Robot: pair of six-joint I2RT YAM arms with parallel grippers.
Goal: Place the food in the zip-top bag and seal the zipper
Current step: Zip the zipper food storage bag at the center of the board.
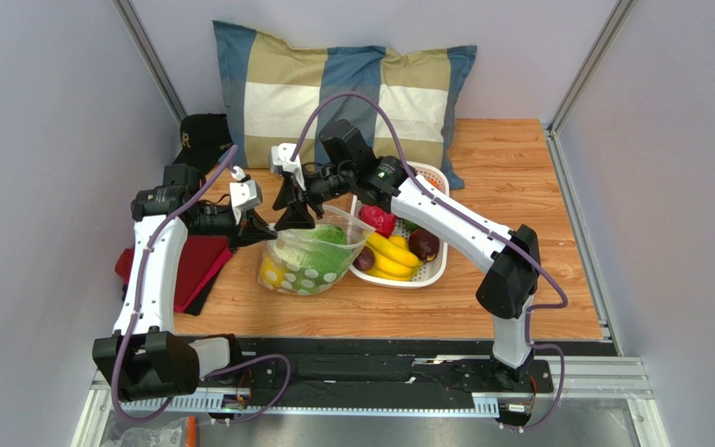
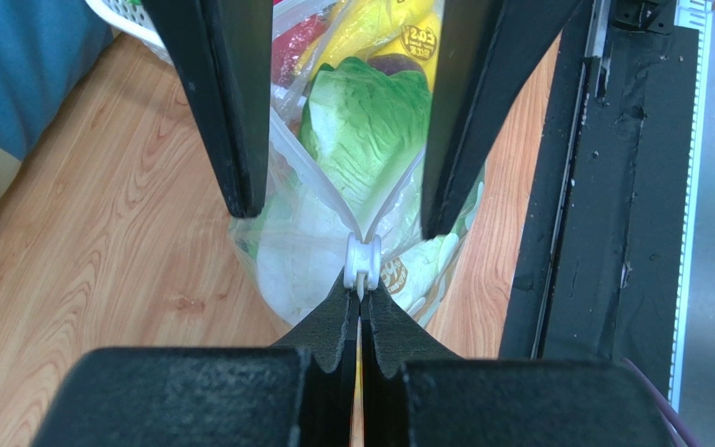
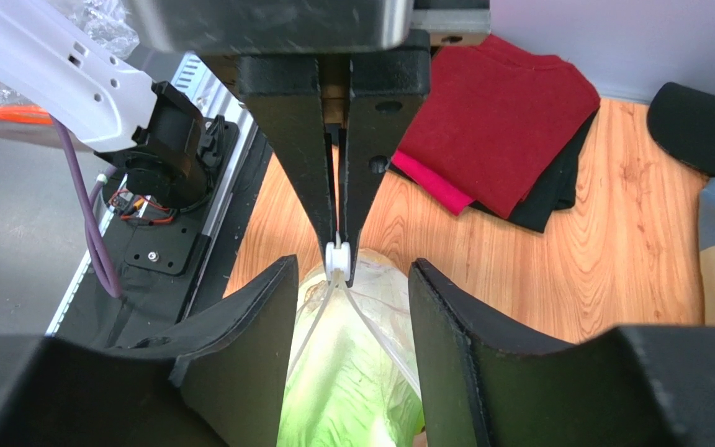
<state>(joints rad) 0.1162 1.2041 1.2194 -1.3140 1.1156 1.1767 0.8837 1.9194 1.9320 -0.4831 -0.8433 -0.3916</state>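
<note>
Left gripper (image 2: 361, 289): jaws pressed together, clamped on the small white tab (image 2: 363, 264) at the near-left end of the zipper (image 2: 319, 182). It holds that corner of the zip-top bag (image 1: 319, 265) up off the table (image 1: 520, 186).

Right gripper (image 3: 354, 270): jaws apart, one finger on each side of the bag's rim, right next to the left gripper's tips. Both zipper strips run between its fingers. From the tab they spread in a V, so the mouth is not sealed there. Can't tell whether the right fingers touch the plastic.

Bag sits on the wood between the two arms, just left of the white basket (image 1: 431, 270), mouth up. Lettuce (image 2: 366, 121) fills most of it, directly under the right gripper's open jaws. Lemon (image 1: 271, 272) is low in the bag's left corner, seen through the spotted plastic.

Bananas (image 1: 391, 253) and a few dark round fruits lie in the basket, outside the bag.

Red cloth (image 3: 501, 112) lies on the table's left edge, well apart from the bag. Striped pillow (image 1: 333, 93) is against the back wall.
</note>
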